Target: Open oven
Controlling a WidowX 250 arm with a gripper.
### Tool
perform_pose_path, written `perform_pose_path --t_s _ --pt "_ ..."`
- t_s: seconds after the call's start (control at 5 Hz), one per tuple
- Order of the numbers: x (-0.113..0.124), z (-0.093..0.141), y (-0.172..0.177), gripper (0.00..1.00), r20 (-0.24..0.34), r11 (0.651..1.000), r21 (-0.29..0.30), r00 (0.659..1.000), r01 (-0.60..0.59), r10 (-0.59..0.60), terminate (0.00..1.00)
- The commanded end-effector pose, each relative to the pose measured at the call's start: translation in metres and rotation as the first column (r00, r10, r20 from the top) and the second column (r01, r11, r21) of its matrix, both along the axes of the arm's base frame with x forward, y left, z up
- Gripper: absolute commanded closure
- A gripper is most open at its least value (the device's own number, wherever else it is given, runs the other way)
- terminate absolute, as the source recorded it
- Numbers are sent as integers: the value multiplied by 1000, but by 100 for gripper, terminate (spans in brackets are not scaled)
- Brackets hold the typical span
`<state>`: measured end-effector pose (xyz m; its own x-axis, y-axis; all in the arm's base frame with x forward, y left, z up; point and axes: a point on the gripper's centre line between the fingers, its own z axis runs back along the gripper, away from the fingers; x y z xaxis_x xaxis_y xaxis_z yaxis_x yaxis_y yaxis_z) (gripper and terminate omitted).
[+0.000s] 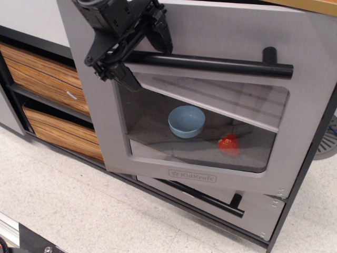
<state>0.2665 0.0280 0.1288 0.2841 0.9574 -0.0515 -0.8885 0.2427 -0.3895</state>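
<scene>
The grey toy oven's door (100, 126) has a clear rounded window, a "KidKraft" logo (192, 176) and a long black bar handle (210, 64). The door stands swung partly outward, hinged at its right side, its left edge well out from the cabinet. My black gripper (129, 55) is open at the left end of the handle. Through the window I see a blue bowl (186, 120) and a red strawberry toy (229, 143) on the oven floor.
A smaller grey drawer with a black bar handle (210, 196) sits below the oven, partly covered by the door. Two wood-grain drawers (42, 79) are at the left. Speckled floor (79, 211) lies in front. A wooden countertop edge (316, 5) runs along the top right.
</scene>
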Motion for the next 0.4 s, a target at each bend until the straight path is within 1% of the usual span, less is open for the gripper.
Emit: perform_pose_path --t_s 0.0,0.2 --pt "-38 47 8 0 -9 904 120 911 411 -413 0" --pt "-65 31 13 0 -117 803 141 815 579 -568 0"
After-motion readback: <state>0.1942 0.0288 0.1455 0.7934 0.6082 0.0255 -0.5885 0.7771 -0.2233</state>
